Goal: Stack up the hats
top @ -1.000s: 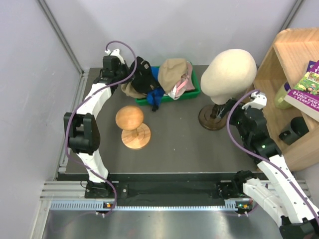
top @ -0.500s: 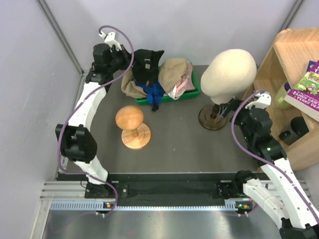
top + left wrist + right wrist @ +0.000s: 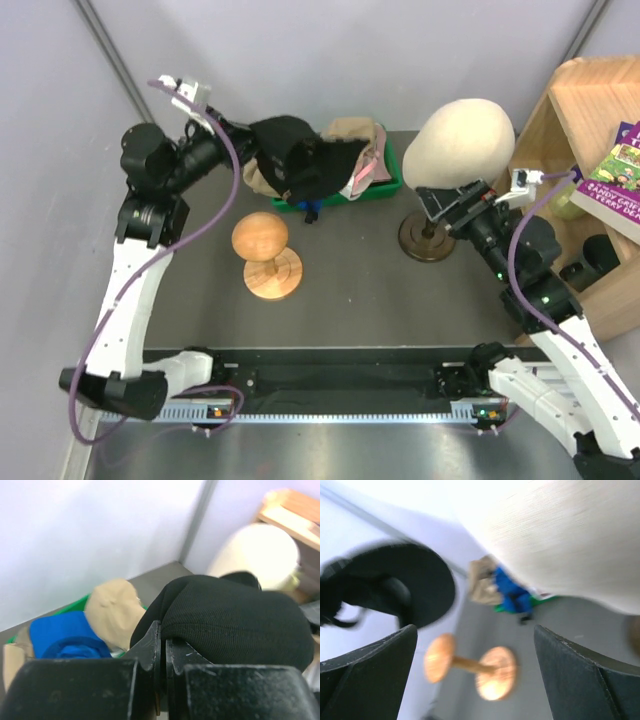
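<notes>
My left gripper (image 3: 256,148) is shut on the edge of a black hat (image 3: 303,160) and holds it in the air over the left end of the green tray (image 3: 392,182). In the left wrist view the fingers (image 3: 150,647) pinch the black hat (image 3: 235,625) by its rim. A tan hat (image 3: 350,135), a pink hat (image 3: 369,173) and a blue hat (image 3: 312,207) lie in the tray. My right gripper (image 3: 452,205) is open beside the neck of the cream mannequin head (image 3: 458,140). Nothing sits between its fingers (image 3: 370,675).
A round wooden knob stand (image 3: 264,248) stands left of centre on the grey table. The mannequin head's dark base (image 3: 420,240) is at the right. A wooden shelf (image 3: 590,90) with a book (image 3: 618,170) fills the right edge. Walls close in behind and left.
My left arm has swung up and left, lifting the black hat clear of the pile in the tray. My right gripper has risen and moved left toward the mannequin head.
</notes>
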Available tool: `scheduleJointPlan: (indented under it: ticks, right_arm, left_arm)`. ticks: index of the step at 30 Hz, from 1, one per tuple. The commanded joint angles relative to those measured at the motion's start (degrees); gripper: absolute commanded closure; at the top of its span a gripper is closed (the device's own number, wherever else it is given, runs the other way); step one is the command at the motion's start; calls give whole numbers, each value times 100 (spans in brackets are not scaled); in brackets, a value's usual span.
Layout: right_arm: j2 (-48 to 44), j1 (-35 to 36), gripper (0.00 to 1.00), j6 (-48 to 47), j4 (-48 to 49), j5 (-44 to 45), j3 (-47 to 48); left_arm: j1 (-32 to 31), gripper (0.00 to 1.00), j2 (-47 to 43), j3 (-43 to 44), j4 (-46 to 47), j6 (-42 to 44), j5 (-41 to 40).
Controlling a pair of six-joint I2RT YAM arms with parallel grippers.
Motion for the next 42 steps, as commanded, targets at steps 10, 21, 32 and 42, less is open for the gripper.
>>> scheduleJointPlan:
  ticks: [10,21,32,42]
  right_arm:
    - [312,1957,0,4196,1593,-228,-218]
    - [127,3488,0,5287,520,959,-446]
    - [330,3523,0,5596,381,1064,-534]
    - [-110,3523,0,6053,72,1416,-939]
  left_arm:
    - [-1676,100,-1858,-1243,-1019,235,-1254]
    - [-1729,100,-1709,-1085,-1212,569,-1343]
    - [-1729,100,-1393,-830,-1238,833,-1220]
    - [-1729,100,-1295,-865,-1238,903,-983]
